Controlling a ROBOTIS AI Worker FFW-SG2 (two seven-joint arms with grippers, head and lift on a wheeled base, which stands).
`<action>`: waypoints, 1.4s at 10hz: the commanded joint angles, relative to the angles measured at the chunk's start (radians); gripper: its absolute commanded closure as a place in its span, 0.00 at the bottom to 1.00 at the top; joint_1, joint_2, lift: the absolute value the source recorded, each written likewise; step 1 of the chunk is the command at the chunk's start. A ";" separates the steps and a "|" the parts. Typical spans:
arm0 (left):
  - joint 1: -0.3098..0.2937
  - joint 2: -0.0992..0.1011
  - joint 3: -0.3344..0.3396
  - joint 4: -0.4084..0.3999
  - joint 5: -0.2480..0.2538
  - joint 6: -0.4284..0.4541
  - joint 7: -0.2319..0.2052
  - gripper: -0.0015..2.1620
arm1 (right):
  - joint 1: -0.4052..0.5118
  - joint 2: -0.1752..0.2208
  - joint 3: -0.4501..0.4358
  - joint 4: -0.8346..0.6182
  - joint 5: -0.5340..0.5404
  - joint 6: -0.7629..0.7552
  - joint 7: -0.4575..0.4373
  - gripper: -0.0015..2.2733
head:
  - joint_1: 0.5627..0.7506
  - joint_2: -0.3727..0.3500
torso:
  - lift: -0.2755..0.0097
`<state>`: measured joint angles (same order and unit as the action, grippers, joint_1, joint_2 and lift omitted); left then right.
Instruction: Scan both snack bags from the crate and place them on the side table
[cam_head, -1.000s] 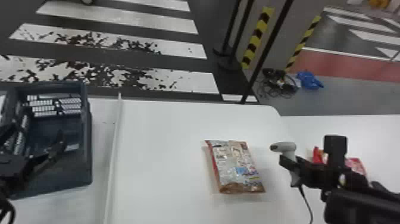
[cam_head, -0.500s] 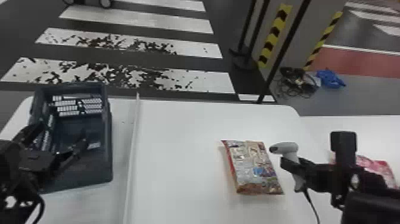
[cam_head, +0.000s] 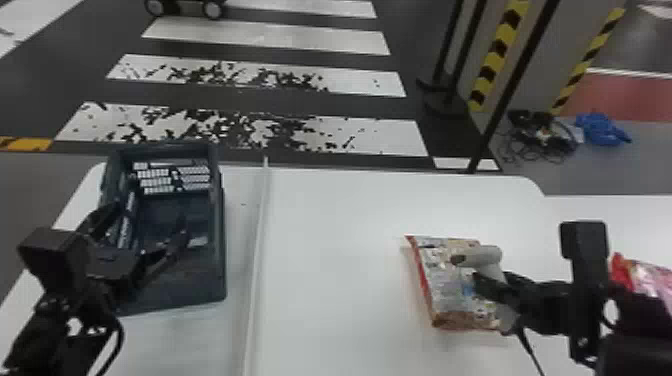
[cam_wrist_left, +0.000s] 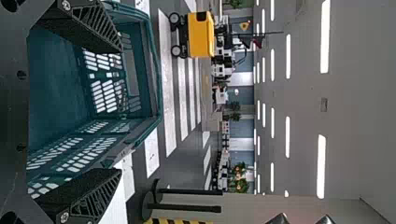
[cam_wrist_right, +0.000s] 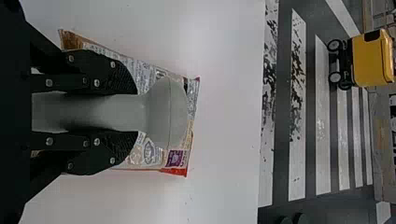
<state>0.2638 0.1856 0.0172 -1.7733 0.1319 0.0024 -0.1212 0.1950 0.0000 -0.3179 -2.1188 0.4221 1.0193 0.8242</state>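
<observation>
Out on the left, your left gripper (cam_head: 151, 212) hangs over the crate (cam_head: 219, 260), fingers spread and nothing between them. Next along, a pale strip (cam_head: 260, 225) runs up the white table (cam_head: 330, 280). Then here's your action: the first snack bag (cam_head: 450, 285), lying flat on the table, printed face up, well apart from the crate. Right above it comes the scanner (cam_wrist_right: 168, 112), and your right gripper (cam_wrist_right: 135, 113) has it pinched firmly by the handle, cord (cam_head: 530, 350) trailing down. Far right, the other bag (cam_head: 645, 280), red and pink, rests on what looks like the side table (cam_head: 615, 215), partly behind your right arm.

So, one bag looks delivered, and you're into the scan of the second. Whether the code has read, you can't tell from here. The call now: line the scanner's head up with the barcode, wherever it sits on that wrapper, and keep the bag flat while it reads. Glossy film could wrinkle or throw glare, so be ready to tweak the angle. Once it reads, the bag needs carrying right. Your left has the free grip, but it's a long reach across, and that cord could snag; your right must park the scanner first.
</observation>
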 joint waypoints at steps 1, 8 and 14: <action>0.000 0.000 0.001 0.000 0.002 0.000 0.000 0.04 | 0.006 0.001 0.045 -0.010 0.004 0.023 -0.005 0.94 | 0.70 0.39 | 0.62; 0.006 0.003 0.006 0.000 0.011 -0.006 0.000 0.04 | -0.045 0.001 0.126 0.054 0.038 0.060 -0.039 0.94 | 0.70 0.47 | 0.62; 0.003 0.005 0.009 0.003 0.014 -0.009 0.000 0.04 | -0.065 0.001 0.129 0.076 0.044 0.054 -0.048 0.94 | 0.70 0.48 | 0.62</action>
<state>0.2677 0.1908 0.0261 -1.7714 0.1457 -0.0064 -0.1212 0.1318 0.0000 -0.1899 -2.0423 0.4646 1.0731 0.7766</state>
